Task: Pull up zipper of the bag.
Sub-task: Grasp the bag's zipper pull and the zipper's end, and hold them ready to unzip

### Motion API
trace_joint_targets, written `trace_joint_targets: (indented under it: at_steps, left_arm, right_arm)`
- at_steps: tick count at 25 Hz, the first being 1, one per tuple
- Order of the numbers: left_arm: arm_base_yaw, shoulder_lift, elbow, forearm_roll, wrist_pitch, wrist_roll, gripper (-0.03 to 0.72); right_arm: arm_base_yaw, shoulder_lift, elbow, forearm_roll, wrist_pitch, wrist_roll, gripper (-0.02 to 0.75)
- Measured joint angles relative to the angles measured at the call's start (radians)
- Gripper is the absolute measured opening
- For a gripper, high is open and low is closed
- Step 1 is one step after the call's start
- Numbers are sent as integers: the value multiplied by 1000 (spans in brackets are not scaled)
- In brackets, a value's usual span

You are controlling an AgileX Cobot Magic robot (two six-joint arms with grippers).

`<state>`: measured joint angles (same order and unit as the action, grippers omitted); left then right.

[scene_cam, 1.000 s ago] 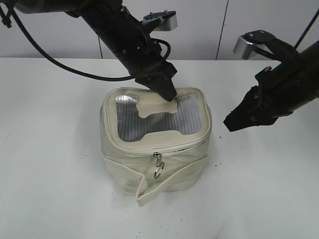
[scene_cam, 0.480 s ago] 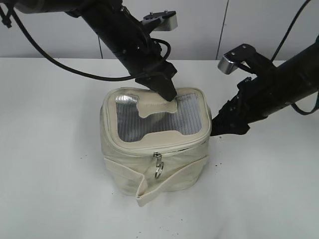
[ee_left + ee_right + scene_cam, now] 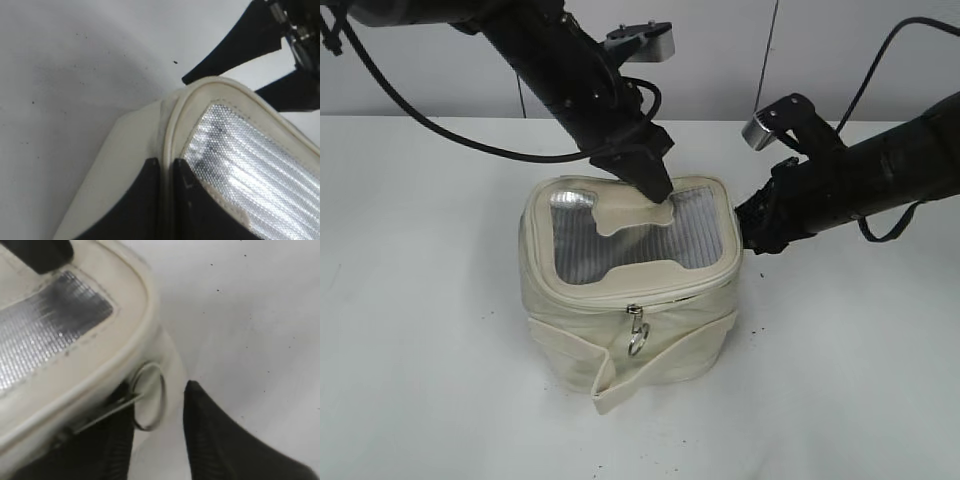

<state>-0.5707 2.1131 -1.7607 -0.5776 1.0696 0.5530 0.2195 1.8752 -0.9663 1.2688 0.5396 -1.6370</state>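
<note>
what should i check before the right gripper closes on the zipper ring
1. Right gripper open: ok, its fingers stand apart.
2. Ring pull between the fingers: ok in the right wrist view, it hangs in the gap at the bag's right corner.
3. Fingers touching the ring: cannot tell.
4. Left gripper bracing the bag: ok, it pinches the back rim between its fingers.
5. Second ring pull at the front free: ok, it hangs loose, nothing near it.
6. Bag sitting upright on the table: ok.

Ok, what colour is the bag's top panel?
Shiny silver mesh top panel, cream border; clearest in the left wrist view.
</note>
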Motion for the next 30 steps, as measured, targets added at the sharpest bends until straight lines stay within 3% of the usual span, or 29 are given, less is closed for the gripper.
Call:
trace_joint_targets:
  at_steps: [4,6,17,30]
  left_arm:
    - [0,0,0,-2,0,0,43]
    - [0,0,0,-2,1,0,43]
    - [0,0,0,-5,4,0,43]
    - [0,0,0,-6,4,0,43]
  right_arm:
    - [3,9,-4,23,17,-1,50]
    - [3,10,-4,13,32,13,0]
    - [4,-24,-7,-349,131,403,-15]
    - [4,-127,-7,-419,251,487,-15]
